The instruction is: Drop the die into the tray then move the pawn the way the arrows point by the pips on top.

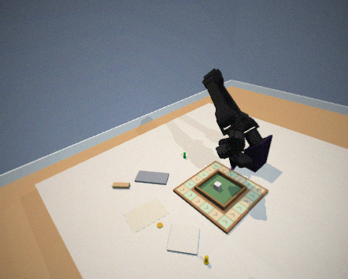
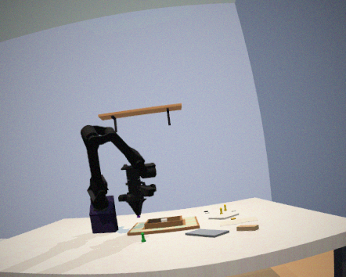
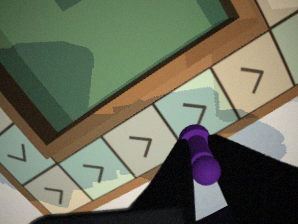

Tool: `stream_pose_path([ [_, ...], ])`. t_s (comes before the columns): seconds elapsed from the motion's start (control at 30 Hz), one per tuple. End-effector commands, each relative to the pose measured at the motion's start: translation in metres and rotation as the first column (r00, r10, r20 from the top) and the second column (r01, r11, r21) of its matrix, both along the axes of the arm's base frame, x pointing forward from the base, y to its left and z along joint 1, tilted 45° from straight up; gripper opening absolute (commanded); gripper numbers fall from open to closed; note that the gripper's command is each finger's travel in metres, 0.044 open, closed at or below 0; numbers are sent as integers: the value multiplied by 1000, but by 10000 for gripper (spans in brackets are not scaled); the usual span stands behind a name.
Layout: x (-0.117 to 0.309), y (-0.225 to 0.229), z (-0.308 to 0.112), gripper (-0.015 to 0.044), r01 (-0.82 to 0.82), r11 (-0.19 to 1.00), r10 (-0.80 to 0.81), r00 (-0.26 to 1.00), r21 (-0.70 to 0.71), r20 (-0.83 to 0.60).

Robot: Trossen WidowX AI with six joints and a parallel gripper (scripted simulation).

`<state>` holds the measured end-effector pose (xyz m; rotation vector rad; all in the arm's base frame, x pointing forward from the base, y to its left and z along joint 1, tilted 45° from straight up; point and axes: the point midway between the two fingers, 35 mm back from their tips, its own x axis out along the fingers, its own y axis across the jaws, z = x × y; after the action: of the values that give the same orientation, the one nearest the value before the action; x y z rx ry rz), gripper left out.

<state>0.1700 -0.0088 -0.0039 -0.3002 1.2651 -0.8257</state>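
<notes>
The purple pawn is between the fingertips of my gripper, which is shut on it. The pawn hangs a little above the arrow squares of the board, near its edge on the side of the arm's base. The white die lies inside the dice tray. Its top pips are too small to read in the top and exterior views, and it is not recognisable in the wrist view.
A green pawn stands beside the board. A grey slab, wooden block, cream sheet, yellow disc, white pad and yellow pawn are farther off.
</notes>
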Motion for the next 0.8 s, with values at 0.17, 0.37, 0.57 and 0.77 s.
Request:
stream_pose_path([
  [0.17,-4,32,33,0,4,1000,-4,1000,5,6],
  [0.37,-13,50,59,0,8,1000,-8,1000,-9,7],
  [0.57,-13,47,62,0,8,1000,-8,1000,-5,6],
  [0.77,-5,28,63,0,2,1000,-2,1000,15,1],
])
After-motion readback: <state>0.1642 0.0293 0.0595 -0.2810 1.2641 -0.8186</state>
